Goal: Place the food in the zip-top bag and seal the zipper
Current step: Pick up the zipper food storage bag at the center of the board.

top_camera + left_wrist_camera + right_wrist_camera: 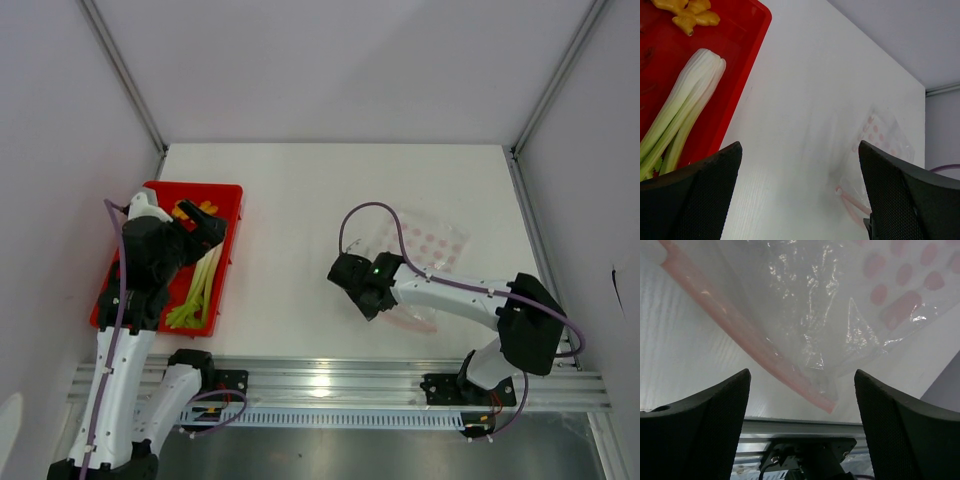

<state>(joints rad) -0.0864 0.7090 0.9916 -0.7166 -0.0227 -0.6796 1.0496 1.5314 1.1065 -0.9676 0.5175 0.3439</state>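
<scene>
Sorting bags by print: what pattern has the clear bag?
Pink dots on the bag; clearest in right wrist view.

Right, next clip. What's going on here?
Food is to be bagged, and nothing has been picked up. The left gripper is open over the red tray, where the light green stalks and yellow-orange pieces lie. The right gripper is open close over the zip-top bag, by its pink-red zipper. No food shows in the bag.

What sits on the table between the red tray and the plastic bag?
Nothing; only bare tabletop separates tray and bag, shown in the top and left wrist views.
</scene>
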